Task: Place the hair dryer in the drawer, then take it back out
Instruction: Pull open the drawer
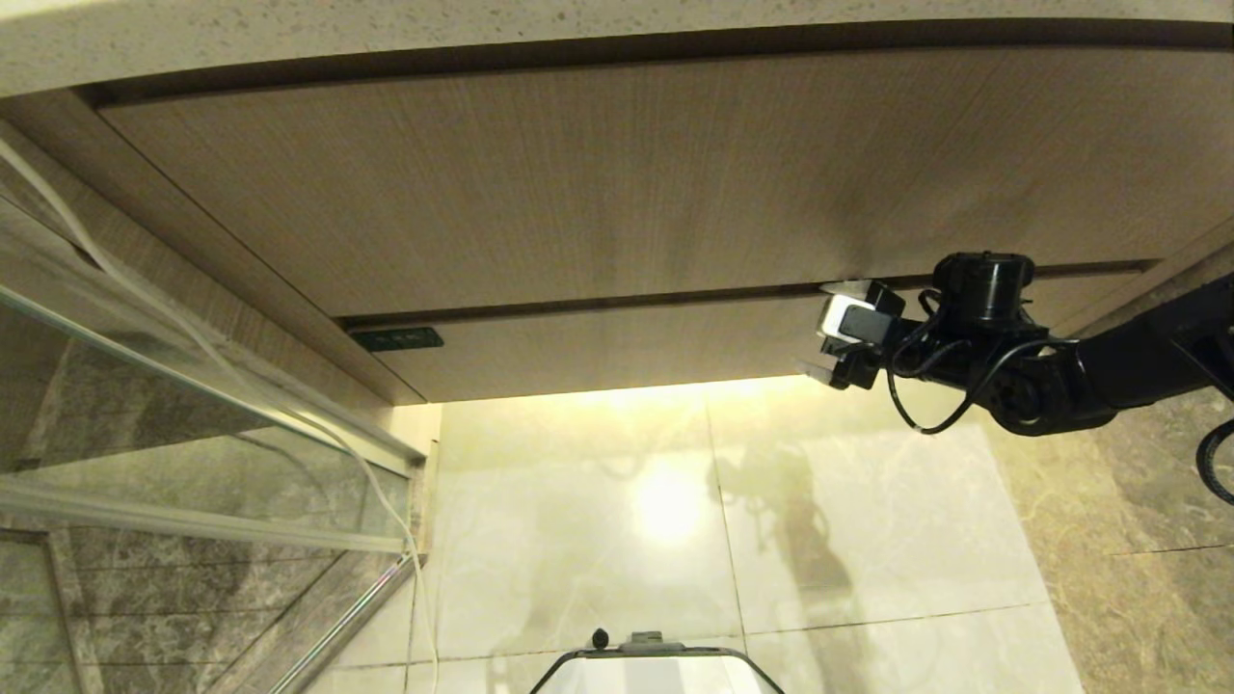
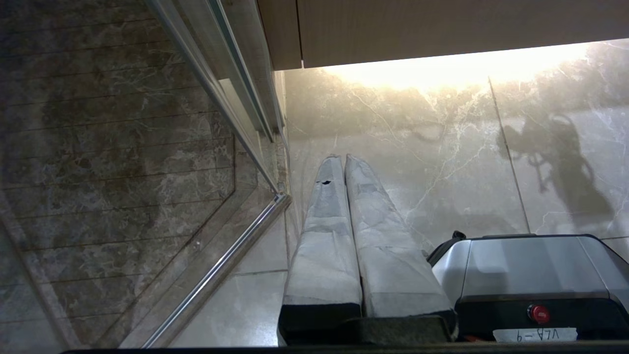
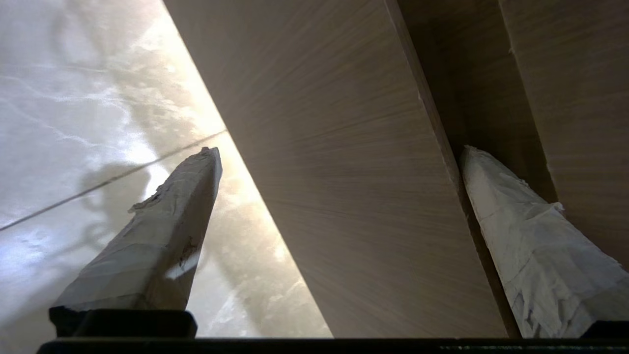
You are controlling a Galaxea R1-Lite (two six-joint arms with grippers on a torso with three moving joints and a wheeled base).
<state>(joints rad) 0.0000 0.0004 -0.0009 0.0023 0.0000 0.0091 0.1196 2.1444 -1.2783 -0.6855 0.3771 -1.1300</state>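
Note:
The drawer (image 1: 627, 342) is shut. Its narrow wood-grain front, with a small dark label (image 1: 395, 338) at its left end, runs under the tall front panel (image 1: 598, 183). My right gripper (image 1: 818, 330) is open at the right end of that front. In the right wrist view the drawer front (image 3: 354, 196) lies between its taped fingers, one finger (image 3: 530, 246) reaching into the dark gap above it, the other (image 3: 162, 231) below it over the floor. My left gripper (image 2: 342, 156) is shut and empty, parked low over the tiles. The hair dryer is out of view.
A stone countertop edge (image 1: 578, 24) tops the cabinet. A glass partition with a metal rail (image 1: 193, 424) stands at the left, and a thin white cord (image 1: 386, 501) hangs along it. Glossy floor tiles (image 1: 868, 520) lie below. My base (image 1: 656, 665) shows at the bottom.

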